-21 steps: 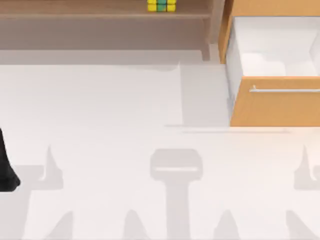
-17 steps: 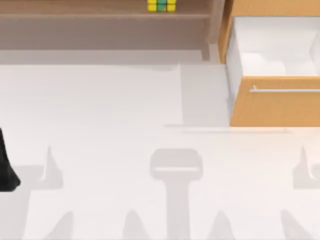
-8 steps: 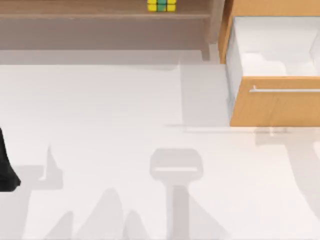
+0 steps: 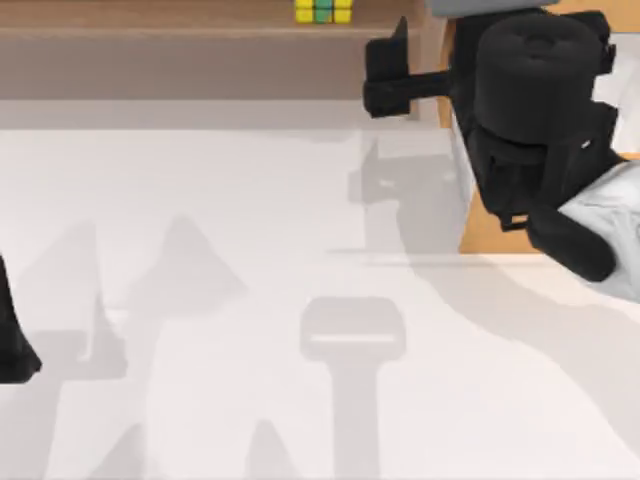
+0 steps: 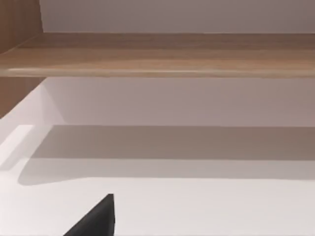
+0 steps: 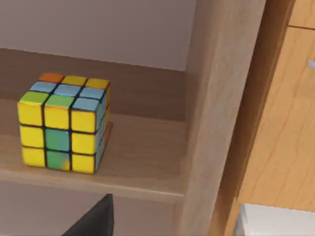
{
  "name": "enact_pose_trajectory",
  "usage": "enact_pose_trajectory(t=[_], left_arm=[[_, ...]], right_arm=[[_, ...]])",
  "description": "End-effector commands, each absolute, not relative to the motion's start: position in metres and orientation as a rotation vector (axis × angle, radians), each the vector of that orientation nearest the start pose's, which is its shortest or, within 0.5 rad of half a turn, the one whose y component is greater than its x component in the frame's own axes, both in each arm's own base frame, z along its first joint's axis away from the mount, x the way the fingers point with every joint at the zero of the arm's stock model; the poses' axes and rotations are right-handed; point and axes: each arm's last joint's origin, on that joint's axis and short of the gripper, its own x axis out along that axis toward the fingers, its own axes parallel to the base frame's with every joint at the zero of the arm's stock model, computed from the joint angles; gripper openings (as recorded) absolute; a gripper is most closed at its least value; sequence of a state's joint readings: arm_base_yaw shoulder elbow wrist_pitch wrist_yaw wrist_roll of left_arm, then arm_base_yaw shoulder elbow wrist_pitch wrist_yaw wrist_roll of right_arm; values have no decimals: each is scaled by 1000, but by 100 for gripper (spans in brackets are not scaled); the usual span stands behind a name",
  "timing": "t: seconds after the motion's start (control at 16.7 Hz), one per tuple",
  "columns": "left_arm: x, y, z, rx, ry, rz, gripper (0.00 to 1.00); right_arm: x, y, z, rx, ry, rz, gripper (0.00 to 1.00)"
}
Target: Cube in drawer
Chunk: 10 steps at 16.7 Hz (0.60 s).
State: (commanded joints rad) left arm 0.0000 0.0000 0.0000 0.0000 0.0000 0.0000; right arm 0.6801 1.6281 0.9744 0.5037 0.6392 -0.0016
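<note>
The small yellow-and-green tiled puzzle cube (image 4: 322,11) sits on the brown wooden shelf (image 4: 200,30), apart from the orange-tan wooden drawer (image 4: 480,232). The right gripper (image 4: 385,65) hangs near the shelf's right post, beside the cube; whether its claw is spread, I cannot tell. The left arm (image 4: 12,330) sits parked at the table's left edge.

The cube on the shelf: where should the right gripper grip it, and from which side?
Judging by its pose, grip the cube across its two flat vertical sides, coming in from the shelf's open front. It sits square and upright near the front edge, left of the right gripper.
</note>
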Motion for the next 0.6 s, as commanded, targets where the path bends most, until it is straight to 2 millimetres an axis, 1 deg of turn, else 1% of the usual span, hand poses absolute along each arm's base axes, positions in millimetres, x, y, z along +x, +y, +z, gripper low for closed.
enact_pose_trajectory(t=[0.18, 0.3, 0.42, 0.6], left_arm=[[106, -1, 160, 0, 0, 0, 100], [106, -1, 160, 0, 0, 0, 100], [106, -1, 160, 0, 0, 0, 100], [106, -1, 160, 0, 0, 0, 100]], right_arm=[[326, 268, 221, -89, 85, 45, 100], [345, 292, 204, -65, 59, 32, 100], [362, 310, 184, -45, 40, 17, 100], [382, 325, 159, -18, 16, -1, 100]])
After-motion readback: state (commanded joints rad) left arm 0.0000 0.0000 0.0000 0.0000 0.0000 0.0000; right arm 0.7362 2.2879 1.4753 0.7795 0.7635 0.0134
